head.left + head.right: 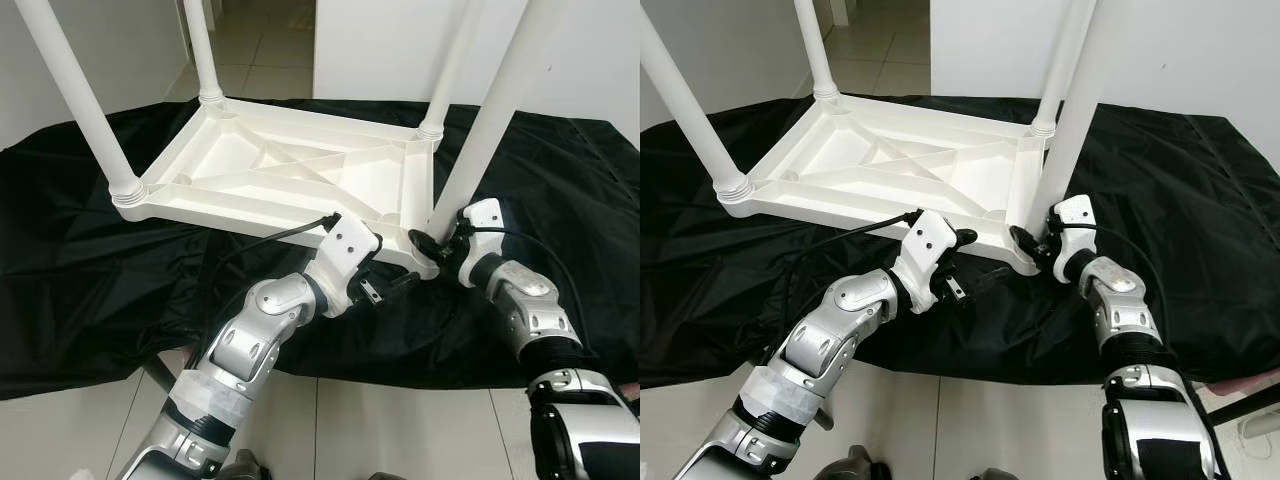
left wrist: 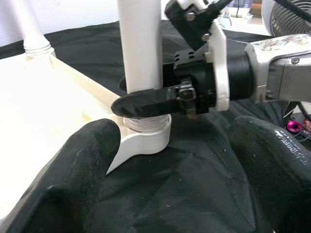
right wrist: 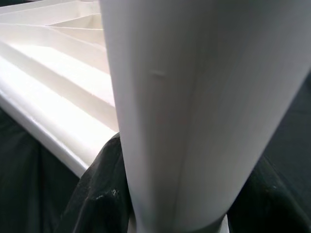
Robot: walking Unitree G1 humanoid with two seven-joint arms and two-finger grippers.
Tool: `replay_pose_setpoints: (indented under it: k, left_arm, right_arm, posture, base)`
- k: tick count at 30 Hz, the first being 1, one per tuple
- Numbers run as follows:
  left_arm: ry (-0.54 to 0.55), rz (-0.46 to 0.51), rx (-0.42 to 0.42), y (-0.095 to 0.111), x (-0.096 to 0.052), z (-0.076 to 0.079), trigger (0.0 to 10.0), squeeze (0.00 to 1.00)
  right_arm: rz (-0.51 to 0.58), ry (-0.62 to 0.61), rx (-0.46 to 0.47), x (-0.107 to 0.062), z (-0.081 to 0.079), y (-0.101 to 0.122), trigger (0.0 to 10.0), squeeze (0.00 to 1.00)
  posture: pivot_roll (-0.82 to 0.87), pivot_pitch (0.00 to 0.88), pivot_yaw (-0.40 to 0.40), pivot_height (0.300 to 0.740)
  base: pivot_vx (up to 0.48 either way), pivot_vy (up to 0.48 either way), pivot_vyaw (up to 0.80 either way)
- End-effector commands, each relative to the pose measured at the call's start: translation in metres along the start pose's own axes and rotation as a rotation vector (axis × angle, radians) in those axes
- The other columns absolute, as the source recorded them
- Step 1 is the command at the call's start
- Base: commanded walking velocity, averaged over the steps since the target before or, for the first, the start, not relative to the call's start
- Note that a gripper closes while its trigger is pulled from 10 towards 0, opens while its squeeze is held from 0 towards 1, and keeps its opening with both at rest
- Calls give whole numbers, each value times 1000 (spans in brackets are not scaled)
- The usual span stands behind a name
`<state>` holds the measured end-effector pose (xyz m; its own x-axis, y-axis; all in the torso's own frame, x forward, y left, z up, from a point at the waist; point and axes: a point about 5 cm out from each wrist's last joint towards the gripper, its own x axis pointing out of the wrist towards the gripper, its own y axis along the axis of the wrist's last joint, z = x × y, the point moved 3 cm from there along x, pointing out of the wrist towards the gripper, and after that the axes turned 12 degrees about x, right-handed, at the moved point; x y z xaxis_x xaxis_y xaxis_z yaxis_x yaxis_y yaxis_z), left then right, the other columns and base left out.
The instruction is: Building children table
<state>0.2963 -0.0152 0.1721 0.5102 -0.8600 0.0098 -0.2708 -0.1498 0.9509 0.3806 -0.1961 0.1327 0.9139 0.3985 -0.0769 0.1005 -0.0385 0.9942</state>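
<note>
Table top (image 1: 290, 175) lies upside down on a black cloth (image 1: 90, 270), ribbed underside up, four white legs standing from its corner sockets. Near-right leg (image 1: 490, 120) sits in the socket (image 2: 146, 138) at the table top's near corner, nearest the robot.

Right gripper (image 1: 432, 243) is clamped on that leg just above the socket; left wrist view shows one black finger (image 2: 143, 103) pressed across the leg's base. Left gripper (image 1: 385, 285) hovers just beside the same corner, fingers spread wide, touching nothing, low over the cloth.

Step in hand, by my reading: seating or twisting the last leg home. All four are up, so the build looks nearly done. Next move likely needs the top steadied by the left gripper while the right drives the leg down fully.
</note>
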Motion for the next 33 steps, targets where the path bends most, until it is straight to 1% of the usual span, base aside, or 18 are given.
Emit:
replay_pose_setpoints:
  k: [1, 3, 5, 6, 7, 12, 13, 14, 15, 16, 17, 18, 21, 22, 23, 24, 31, 33]
  left_arm:
    - [20, -8, 2, 0, -1, -3, 10000, 0]
    - [16, -10, 0, 0, -1, -2, 10000, 0]
    - [16, -10, 0, 0, -1, -2, 10000, 0]
    - [12, -12, -2, 0, -1, 0, 10000, 0]
    - [11, -13, -3, -1, -1, 0, 10000, 0]
    - [10, -13, -5, -1, -1, 1, 10000, 0]
    - [9, -13, -6, -1, -1, 1, 10000, 0]
    - [10, -13, -7, -1, -1, 2, 10000, 0]
    - [10, -13, -7, -1, -1, 2, 10000, 0]
    - [11, -14, -9, -1, -2, 2, 10000, 0]
    - [11, -14, -9, -1, -2, 2, 10000, 0]
    - [12, -13, -9, -1, -2, 2, 10000, 0]
    - [12, -13, -9, -1, -2, 2, 10000, 0]
    - [12, -13, -9, -1, -1, 2, 10000, 0]
    - [12, -13, -9, -1, -1, 2, 10000, 0]
    - [13, -11, -7, 0, 0, 2, 10000, 0]
    - [25, -4, 2, 1, 2, -2, 10000, 0]
    - [30, -3, 2, 1, 3, -3, 10000, 0]
  right_arm:
    - [-37, -18, 17, 0, -3, -11, 10000, 0]
    - [1, -91, 51, 5, -3, -4, 10000, 0]
    - [1, -91, 51, 5, -3, -4, 10000, 0]
    - [39, -161, 91, 11, -6, 4, 10000, 0]
    - [47, -175, 100, 13, -7, 6, 10000, 0]
    - [64, -212, 109, 17, -13, 9, 10000, 0]
    - [73, -256, 113, 17, -15, 9, 10000, 0]
    - [98, -332, 130, 17, -15, 10, 10000, 0]
    - [98, -332, 130, 17, -15, 10, 10000, 0]
    - [126, -398, 143, 15, -15, 10, 10000, 0]
    - [126, -398, 143, 15, -15, 10, 10000, 0]
    - [169, -516, 155, 9, -11, 10, 10000, 0]
    - [169, -516, 155, 9, -11, 10, 10000, 0]
    - [184, -618, 177, 4, -8, 7, 10000, 0]
    - [184, -618, 177, 4, -8, 7, 10000, 0]
    - [192, -675, 179, 1, -9, 4, 10000, 0]
    - [195, -711, 146, -2, -15, 4, 10000, 0]
    - [202, -712, 140, -3, -15, 6, 10000, 31]
  posture:
    - [23, 0, 1, 740]
    - [20, 0, 6, 740]
    - [20, 0, 6, 740]
    - [18, 0, 8, 740]
    - [18, 0, 8, 740]
    - [18, 0, 7, 740]
    - [18, 0, 7, 740]
    - [23, 0, 4, 740]
    - [23, 0, 4, 740]
    - [23, 0, 4, 740]
    - [23, 0, 4, 740]
    - [23, 0, 4, 740]
    - [23, 0, 4, 740]
    - [20, 0, 5, 740]
    - [20, 0, 5, 740]
    - [19, 0, 4, 740]
    - [15, 0, -11, 740]
    - [15, 0, -12, 740]
  base:
    - [0, 0, 0]
    - [0, 0, 0]
    - [0, 0, 0]
    - [0, 0, 0]
    - [0, 0, 0]
    - [0, 0, 0]
    - [0, 0, 0]
    - [0, 0, 0]
    - [0, 0, 0]
    - [0, 0, 0]
    - [0, 0, 0]
    - [0, 0, 0]
    - [0, 0, 0]
    - [0, 0, 0]
    - [0, 0, 0]
    - [0, 0, 0]
    - [0, 0, 0]
    - [0, 0, 0]
